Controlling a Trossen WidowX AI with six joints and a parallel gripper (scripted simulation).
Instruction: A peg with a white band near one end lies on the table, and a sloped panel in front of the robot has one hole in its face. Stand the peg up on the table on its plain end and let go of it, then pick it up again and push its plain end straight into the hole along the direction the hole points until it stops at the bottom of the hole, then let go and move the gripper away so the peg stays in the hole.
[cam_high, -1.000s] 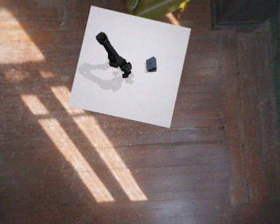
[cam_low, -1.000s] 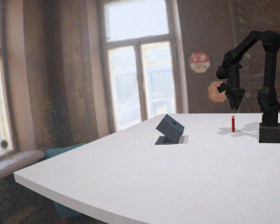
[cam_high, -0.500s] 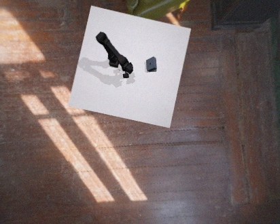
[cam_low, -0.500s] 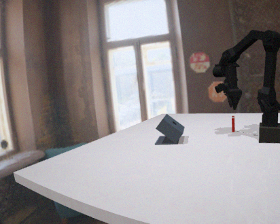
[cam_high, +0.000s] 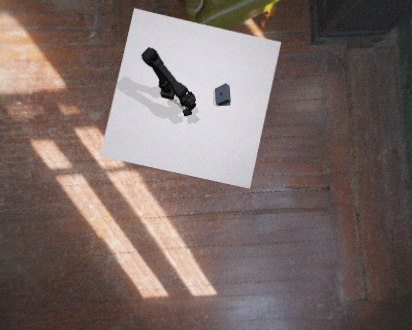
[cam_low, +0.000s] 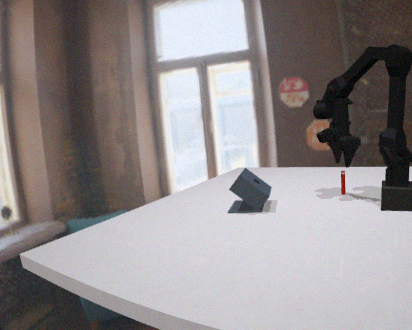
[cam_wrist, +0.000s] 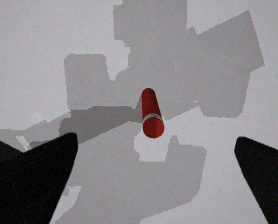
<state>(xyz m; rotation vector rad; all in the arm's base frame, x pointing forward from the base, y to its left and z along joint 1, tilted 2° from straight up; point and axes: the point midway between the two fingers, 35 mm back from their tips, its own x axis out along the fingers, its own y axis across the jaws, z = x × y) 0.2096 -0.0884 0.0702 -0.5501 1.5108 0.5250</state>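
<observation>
Exterior view: peg upright on bench, white band near top, end effector above it, released, nothing gripped. Stand-up done; re-grasp in hand, by my read. Next: center fingers over peg, descend straight, close, then lift toward hole in sloped panel.

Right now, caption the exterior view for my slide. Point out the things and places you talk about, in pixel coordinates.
Open black gripper (cam_low: 344, 164) (cam_wrist: 157, 142) above an upright red peg (cam_low: 343, 184) (cam_wrist: 151, 107), white band uppermost; dark grey sloped block (cam_low: 252, 190) (cam_high: 223, 95) apart from it.
</observation>
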